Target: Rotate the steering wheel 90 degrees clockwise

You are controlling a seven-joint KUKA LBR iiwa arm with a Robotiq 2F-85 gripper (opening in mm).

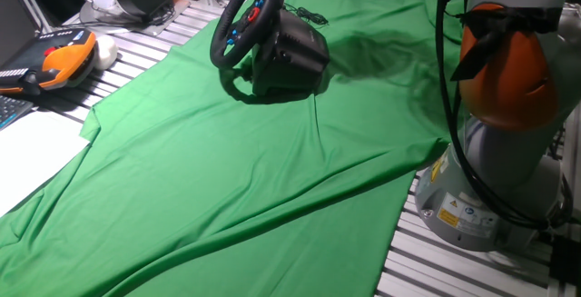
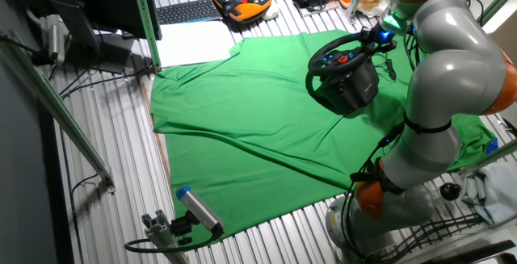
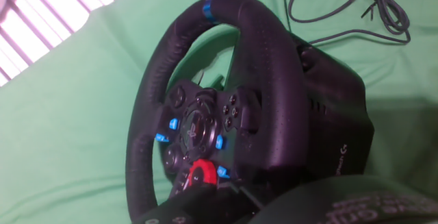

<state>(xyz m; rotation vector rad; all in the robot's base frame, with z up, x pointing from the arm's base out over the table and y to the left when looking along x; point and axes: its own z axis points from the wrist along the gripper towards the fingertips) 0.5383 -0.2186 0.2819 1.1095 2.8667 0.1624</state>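
Gripper (image 2: 380,31) at the steering wheel (image 1: 243,20) rim's top, jaw state cannot be told, no legible writing, wheel on green cloth (image 1: 227,170), silver-orange arm (image 2: 448,70) bent over it

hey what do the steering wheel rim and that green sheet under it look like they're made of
The steering wheel rim looks like black leather or leather-look rubber: matte, with a fine pebbled grain, and a blue band at the top. The green sheet is soft, thin woven fabric, judging by its long folds and wrinkles.
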